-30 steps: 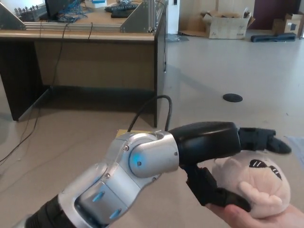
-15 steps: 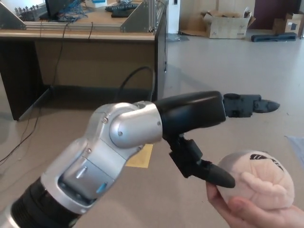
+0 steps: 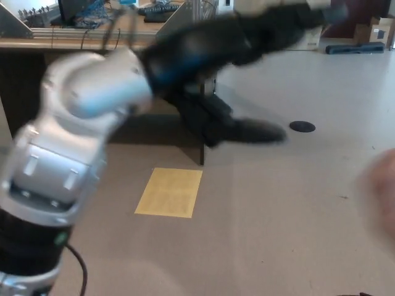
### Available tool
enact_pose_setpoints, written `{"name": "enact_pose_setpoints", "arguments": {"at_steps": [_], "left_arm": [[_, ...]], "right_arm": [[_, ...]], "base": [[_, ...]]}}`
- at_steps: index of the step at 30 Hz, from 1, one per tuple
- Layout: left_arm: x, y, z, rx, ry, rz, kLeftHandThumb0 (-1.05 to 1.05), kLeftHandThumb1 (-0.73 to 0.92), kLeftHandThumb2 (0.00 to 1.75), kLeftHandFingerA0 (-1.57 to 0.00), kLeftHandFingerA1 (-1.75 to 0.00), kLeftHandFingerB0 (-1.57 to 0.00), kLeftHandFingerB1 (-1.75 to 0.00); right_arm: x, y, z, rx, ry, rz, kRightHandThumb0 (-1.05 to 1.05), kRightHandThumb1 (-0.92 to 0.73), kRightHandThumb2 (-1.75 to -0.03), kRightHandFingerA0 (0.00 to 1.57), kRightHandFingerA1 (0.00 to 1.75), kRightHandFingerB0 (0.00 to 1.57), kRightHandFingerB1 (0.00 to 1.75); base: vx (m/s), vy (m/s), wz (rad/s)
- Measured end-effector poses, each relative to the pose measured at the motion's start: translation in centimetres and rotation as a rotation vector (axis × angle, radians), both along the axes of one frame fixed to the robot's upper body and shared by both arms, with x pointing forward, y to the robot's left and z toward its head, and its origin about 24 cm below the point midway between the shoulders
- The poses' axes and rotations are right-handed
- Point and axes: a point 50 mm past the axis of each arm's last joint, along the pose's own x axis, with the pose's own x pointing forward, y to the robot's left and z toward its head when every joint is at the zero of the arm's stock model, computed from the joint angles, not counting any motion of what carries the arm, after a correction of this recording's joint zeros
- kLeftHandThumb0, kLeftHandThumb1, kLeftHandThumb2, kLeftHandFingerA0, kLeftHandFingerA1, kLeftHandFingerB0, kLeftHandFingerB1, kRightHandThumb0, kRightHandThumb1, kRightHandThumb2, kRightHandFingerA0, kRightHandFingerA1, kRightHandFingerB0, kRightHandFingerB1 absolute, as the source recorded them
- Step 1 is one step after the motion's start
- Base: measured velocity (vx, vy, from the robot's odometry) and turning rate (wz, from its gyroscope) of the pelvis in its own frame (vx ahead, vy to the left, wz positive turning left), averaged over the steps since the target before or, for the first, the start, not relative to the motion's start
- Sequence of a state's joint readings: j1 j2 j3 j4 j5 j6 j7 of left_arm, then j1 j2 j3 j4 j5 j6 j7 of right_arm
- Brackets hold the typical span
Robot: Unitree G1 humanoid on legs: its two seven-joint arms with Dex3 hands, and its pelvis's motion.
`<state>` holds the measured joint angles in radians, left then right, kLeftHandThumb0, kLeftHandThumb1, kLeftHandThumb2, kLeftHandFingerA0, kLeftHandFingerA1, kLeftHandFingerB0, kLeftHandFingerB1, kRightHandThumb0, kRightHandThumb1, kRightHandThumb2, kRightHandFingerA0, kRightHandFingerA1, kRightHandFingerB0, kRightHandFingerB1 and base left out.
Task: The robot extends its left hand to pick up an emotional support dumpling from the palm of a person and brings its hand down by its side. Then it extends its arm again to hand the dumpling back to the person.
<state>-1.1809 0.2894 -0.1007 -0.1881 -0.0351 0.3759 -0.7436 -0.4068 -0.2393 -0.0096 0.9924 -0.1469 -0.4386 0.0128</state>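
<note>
My left hand (image 3: pixel 237 40) is up in the upper middle of the head view, smeared by motion. It is open and holds nothing: the two fingers (image 3: pixel 302 15) stretch toward the upper right and the thumb (image 3: pixel 250 131) hangs apart below them. The silver forearm (image 3: pixel 80 105) rises from the lower left. A pale pink blur (image 3: pixel 384 191) shows at the right edge, well apart from my hand; I cannot tell whether it is the dumpling or the person's hand. My right hand is out of sight.
A wooden desk (image 3: pixel 74 46) with cables and metal frames stands at the back left. A yellow sheet (image 3: pixel 170 192) lies on the floor, a black round disc (image 3: pixel 302 127) farther right. Cardboard boxes (image 3: pixel 373 28) sit at the back right.
My left arm has swung up and to the left, away from the dumpling in the person's palm. The dumpling and palm have slid to the right edge and blurred.
</note>
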Motion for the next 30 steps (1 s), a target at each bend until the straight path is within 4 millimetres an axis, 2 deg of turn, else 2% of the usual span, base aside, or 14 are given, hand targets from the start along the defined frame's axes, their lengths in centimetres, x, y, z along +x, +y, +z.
{"name": "enact_pose_setpoints", "arguments": {"at_steps": [1,6,7,8,10,11,16,17,20,22,23,25,26,30], "left_arm": [[-0.1,0.7,0.3,-0.022,0.004,0.002,-0.72,0.41,0.85,0.0,-0.16,0.0,-0.16],[1.0,5.7,-2.5,-0.107,0.109,0.105,-0.71,0.42,0.85,-0.02,-0.23,-0.02,-0.17],[1.1,6.1,-3.1,-0.113,0.129,0.116,-0.76,0.48,0.84,-0.07,-0.32,-0.09,-0.13],[1.3,6.5,-3.8,-0.118,0.15,0.128,-0.71,0.54,0.57,-0.09,-0.3,-0.04,-0.23],[2.0,8.4,-6.8,-0.141,0.245,0.187,-0.71,0.54,0.57,-0.09,-0.3,-0.04,-0.23],[2.1,8.8,-7.4,-0.146,0.26,0.198,-0.68,0.43,0.8,0.0,-0.36,-0.09,-0.18],[2.7,12.6,-14.0,-0.192,0.455,0.329,-0.65,0.45,0.72,-0.13,-0.41,-0.07,-0.3],[2.6,13.1,-14.8,-0.198,0.479,0.348,-0.32,0.32,0.89,-0.03,-0.48,0.0,-0.47],[2.4,15.3,-18.8,-0.231,0.59,0.439,-0.33,0.33,0.9,-0.03,-0.48,-0.01,-0.47],[1.9,16.8,-21.6,-0.259,0.665,0.507,-0.6,0.48,0.72,-0.19,-0.42,-0.11,-0.35],[1.7,17.3,-22.8,-0.27,0.697,0.537,-0.29,0.34,0.9,-0.08,-0.5,-0.06,-0.49],[1.0,18.5,-25.5,-0.29,0.766,0.604,-0.29,0.33,0.9,-0.08,-0.5,-0.06,-0.49],[0.7,18.9,-26.6,-0.297,0.794,0.632,-0.6,0.46,0.72,-0.21,-0.42,-0.14,-0.36],[-1.2,20.9,-31.2,-0.321,0.908,0.765,-0.51,0.53,0.56,-0.3,-0.38,-0.24,-0.29]], "right_arm": [[0.0,0.0,0.0,0.001,-0.001,0.003,-0.4,-0.65,-0.6,0.77,0.47,0.47,0.36],[-0.2,-0.1,-0.2,-0.002,0.009,0.005,-0.42,-0.64,-0.6,0.77,0.47,0.48,0.36],[-0.3,-0.1,-0.2,-0.002,0.01,0.006,-0.43,-0.64,-0.6,0.77,0.47,0.47,0.36],[-0.3,-0.1,-0.2,-0.002,0.01,0.006,-0.43,-0.65,-0.59,0.8,0.46,0.5,0.36],[-0.3,-0.1,-0.3,-0.002,0.012,0.007,-0.43,-0.65,-0.59,0.8,0.46,0.5,0.36],[-0.3,-0.1,-0.3,-0.001,0.012,0.008,-0.41,-0.63,-0.59,0.78,0.47,0.48,0.36],[-0.5,-0.1,-0.5,0.001,0.019,0.005,-0.38,-0.64,-0.59,0.77,0.48,0.48,0.37],[-0.6,-0.1,-0.6,0.001,0.022,0.004,-0.39,-0.64,-0.59,0.77,0.47,0.47,0.36],[-1.0,-0.3,-1.0,0.002,0.034,0.0,-0.4,-0.64,-0.59,0.77,0.47,0.46,0.36],[-1.4,-0.3,-1.4,0.003,0.047,-0.003,-0.39,-0.65,-0.59,0.75,0.48,0.46,0.36],[-1.6,-0.4,-1.6,0.004,0.053,-0.005,-0.44,-0.64,-0.59,0.74,0.48,0.46,0.36],[-2.0,-0.4,-2.0,0.005,0.067,-0.008,-0.44,-0.63,-0.59,0.75,0.48,0.46,0.36],[-2.3,-0.5,-2.2,0.005,0.073,-0.01,-0.45,-0.63,-0.6,0.76,0.48,0.47,0.36],[-3.2,-0.6,-3.0,0.008,0.1,-0.017,-0.44,-0.65,-0.6,0.77,0.48,0.48,0.37]], "base": [[0.0,0.0,0.0],[0.0,0.0,0.0],[0.0,0.0,0.0],[0.0,0.0,0.0],[0.0,0.0,0.0],[0.0,0.0,0.0],[0.0,0.0,0.0],[0.0,0.0,0.0],[0.0,0.0,0.0],[0.0,0.0,0.0],[0.0,0.0,0.0],[0.0,0.0,0.0],[0.0,0.0,0.0],[0.0,0.0,0.0]]}}
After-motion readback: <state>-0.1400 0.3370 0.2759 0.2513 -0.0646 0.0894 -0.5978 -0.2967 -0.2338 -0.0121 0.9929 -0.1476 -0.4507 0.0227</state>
